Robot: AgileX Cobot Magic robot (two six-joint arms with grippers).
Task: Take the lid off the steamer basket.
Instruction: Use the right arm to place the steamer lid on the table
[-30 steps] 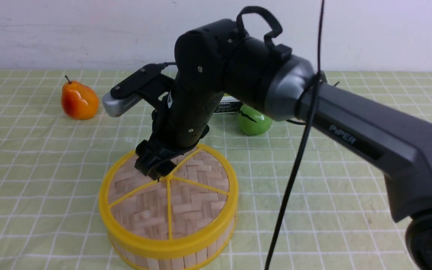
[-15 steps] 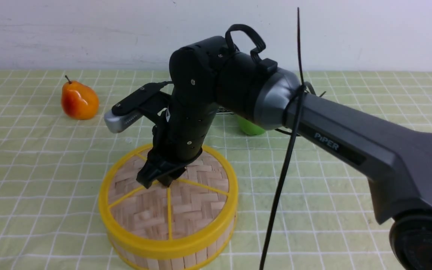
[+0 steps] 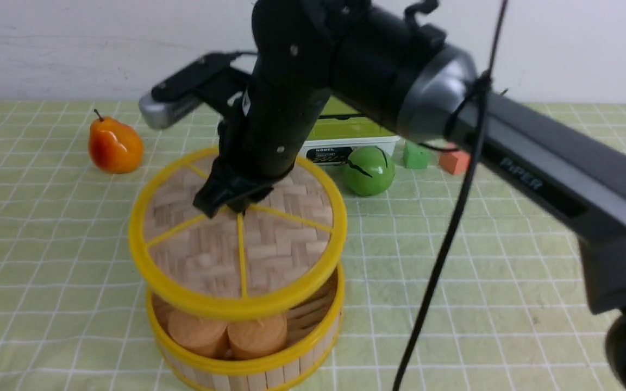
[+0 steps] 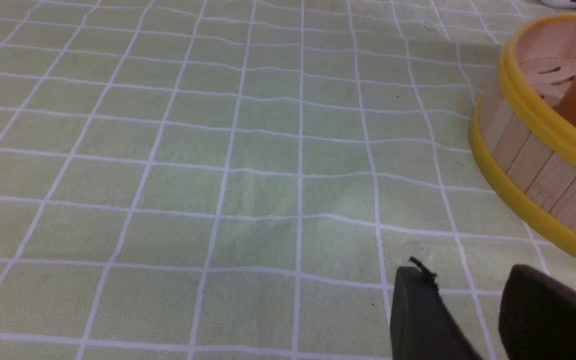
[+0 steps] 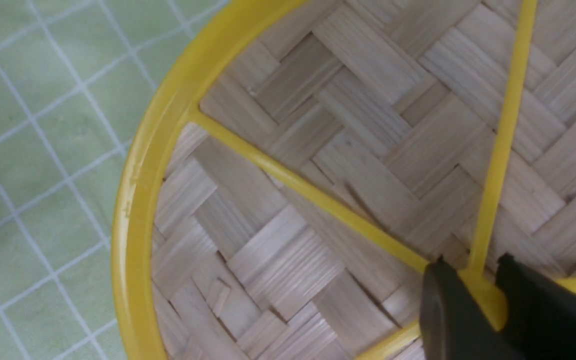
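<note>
A pale green tablecloth with a white grid (image 3: 481, 304) covers the table in front of a whitish wall (image 3: 128, 49). The steamer basket (image 3: 313, 353), the landmark here, stands on the cloth with its yellow rim uppermost. Above it, lifted clear of at least its near rim, hangs the woven lid (image 3: 199, 255), covering much of the opening from view. The right gripper (image 5: 473, 285) is closed on the lid's yellow centre knob (image 5: 490, 300). Round brown pieces (image 3: 258, 334) sit inside the basket, on the near side. Beyond the basket, toward the wall, an orange pear (image 3: 116, 145) lies off to its left; a green round fruit with dark stripes (image 3: 369, 171), a white box with a green top (image 3: 354, 130), a green block (image 3: 415, 156) and an orange block (image 3: 454, 160) are beyond it to the right. The left gripper (image 4: 458, 300), near the basket, has its fingers apart with nothing between them.
</note>
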